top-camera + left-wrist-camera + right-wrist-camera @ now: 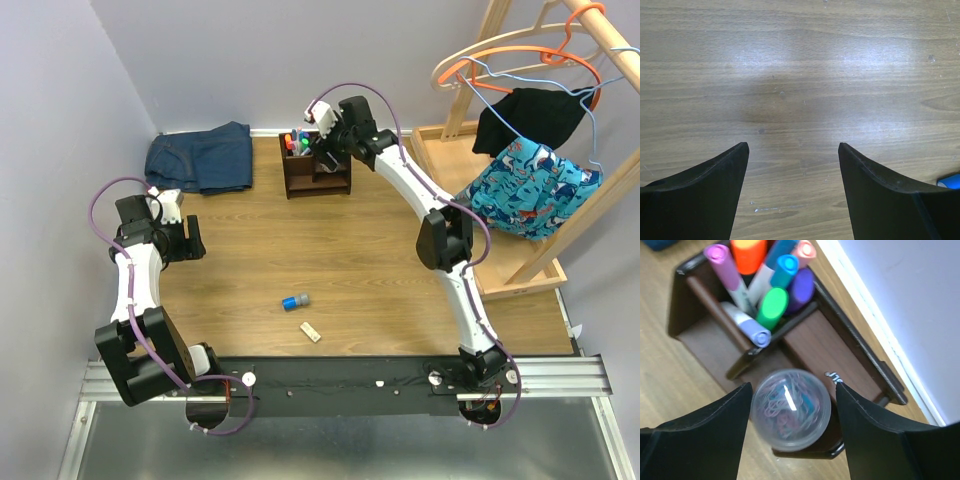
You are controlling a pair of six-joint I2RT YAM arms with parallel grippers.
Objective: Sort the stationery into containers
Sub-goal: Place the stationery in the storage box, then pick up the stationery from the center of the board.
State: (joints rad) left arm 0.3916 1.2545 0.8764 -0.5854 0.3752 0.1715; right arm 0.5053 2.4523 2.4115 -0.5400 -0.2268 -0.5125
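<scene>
Mid table (330,250) open; cylinder (295,300) and block (310,331) lie toward the front. At back, organiser (317,165) and jeans (200,157) obstruct; rack (525,288) crowds the right edge.

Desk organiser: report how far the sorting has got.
Done: markers and highlighters stand in the tall pen section of the desk organiser. In hand: the clear tub of paper clips sits between the fingers of the right gripper at the low shelf; grip unclear. To do: blue-grey cylinder and beige block lie on the table; left gripper is open.
</scene>
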